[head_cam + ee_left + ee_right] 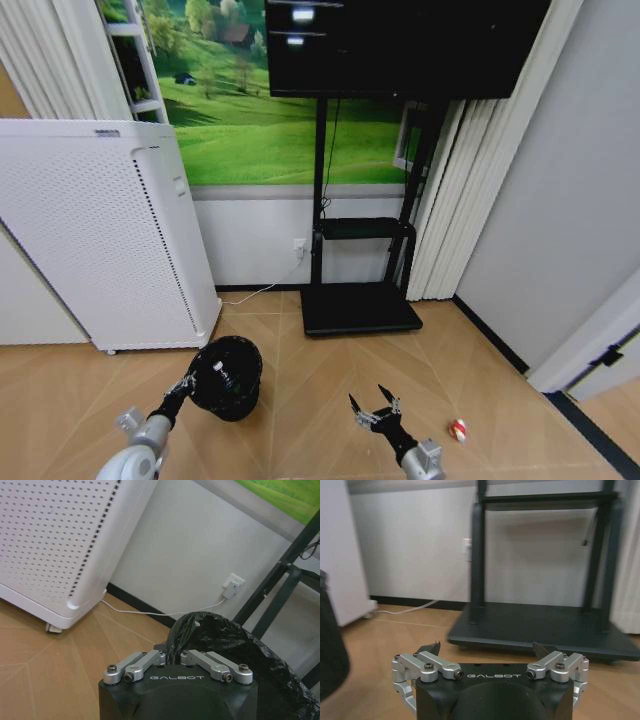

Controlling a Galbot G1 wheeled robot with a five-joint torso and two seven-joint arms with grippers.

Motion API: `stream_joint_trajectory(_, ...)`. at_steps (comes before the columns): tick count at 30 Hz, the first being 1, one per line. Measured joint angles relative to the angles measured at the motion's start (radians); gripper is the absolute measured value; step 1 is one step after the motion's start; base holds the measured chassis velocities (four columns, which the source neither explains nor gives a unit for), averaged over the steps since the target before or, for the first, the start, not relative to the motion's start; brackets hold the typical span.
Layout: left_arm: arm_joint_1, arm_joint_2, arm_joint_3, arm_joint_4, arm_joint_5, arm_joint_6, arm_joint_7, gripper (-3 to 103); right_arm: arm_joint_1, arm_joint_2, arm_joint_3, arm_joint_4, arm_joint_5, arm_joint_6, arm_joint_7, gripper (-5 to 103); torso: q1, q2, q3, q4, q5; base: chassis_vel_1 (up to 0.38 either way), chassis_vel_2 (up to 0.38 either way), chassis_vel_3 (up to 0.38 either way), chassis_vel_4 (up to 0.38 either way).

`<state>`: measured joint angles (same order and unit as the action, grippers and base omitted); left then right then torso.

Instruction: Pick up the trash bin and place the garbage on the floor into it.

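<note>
The trash bin (227, 376), lined with a black bag, is held up off the floor (300, 400) just before the white appliance (100, 235). The left gripper (188, 381) is clamped on its near rim, so the pick-up step appears in hand. The right gripper (375, 412) hovers spread wide, empty. A red-and-white scrap (458, 430) lies further right; collecting it calls for lowering that gripper.

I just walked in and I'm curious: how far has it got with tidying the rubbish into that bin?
Early on. The left gripper is shut on the rim of the trash bin, so the bin is in hand. The right gripper hangs open and empty above the floor. A red-and-white scrap lies on the floor, not yet binned.
</note>
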<state>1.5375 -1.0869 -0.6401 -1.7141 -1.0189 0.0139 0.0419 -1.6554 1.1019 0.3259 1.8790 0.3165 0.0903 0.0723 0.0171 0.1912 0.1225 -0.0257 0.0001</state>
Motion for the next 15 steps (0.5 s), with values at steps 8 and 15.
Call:
stream_joint_trajectory(8, -0.002, 0.000, -0.010, 0.004, -0.005, -0.008, 0.000, 7, 0.114, 0.052, 0.036, -0.151, -0.077, -0.034, 0.102, 100, 0.000, 0.000, 0.000, 0.0000, 0.0004, -0.243, -0.250, 0.246, 0.261)
stream_joint_trajectory(15, -0.004, 0.006, -0.033, 0.019, -0.022, -0.006, 0.009, 7, 0.222, 0.072, 0.094, -0.434, -0.094, -0.049, 0.130, 100, 0.000, 0.000, 0.000, 0.0003, 0.0001, 0.033, 0.012, 0.013, -0.001)
